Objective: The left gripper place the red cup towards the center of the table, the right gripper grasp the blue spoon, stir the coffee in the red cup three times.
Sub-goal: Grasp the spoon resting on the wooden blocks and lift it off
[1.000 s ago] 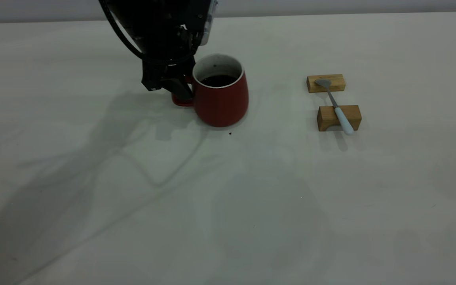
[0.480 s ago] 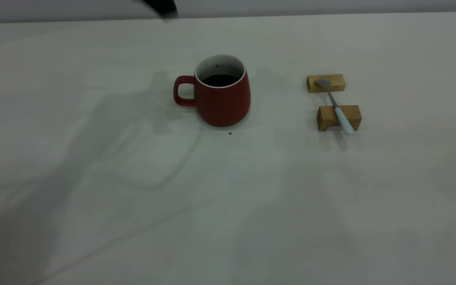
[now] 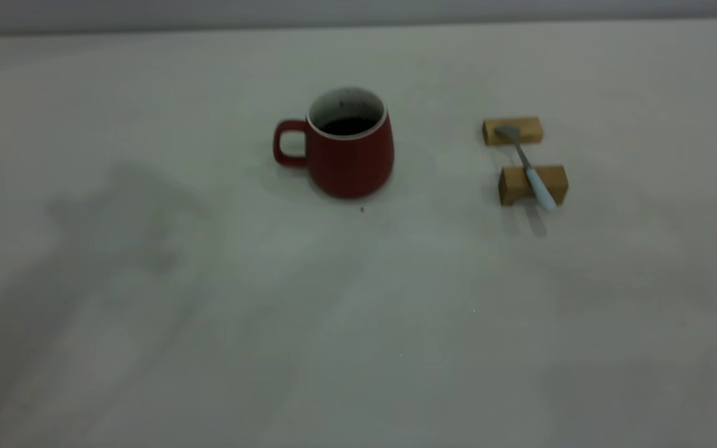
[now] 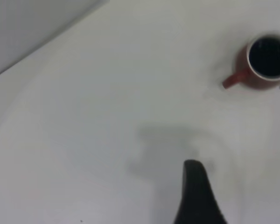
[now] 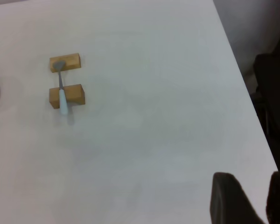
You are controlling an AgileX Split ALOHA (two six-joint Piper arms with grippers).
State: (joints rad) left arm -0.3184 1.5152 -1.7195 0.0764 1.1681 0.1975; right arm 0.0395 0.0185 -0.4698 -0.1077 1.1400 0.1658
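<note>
The red cup [image 3: 349, 149] is sitting mid-frame holding dark coffee [image 3: 346, 126], and I cannot tell if my left jaws are open; my right ones are partly open.

Table [image 3: 147, 373]: red cup [image 3: 349, 155], wooden blocks [image 3: 513, 131].

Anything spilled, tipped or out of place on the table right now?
Nothing major. The red cup stands upright with the coffee inside; the blue spoon lies across two wooden blocks. Only oddity: a tiny dark speck on the table just in front of the cup.

Open table [image 3: 358, 323] surrounds the red cup [image 3: 349, 158] (wooden blocks [image 3: 533, 184] flank its right).
</note>
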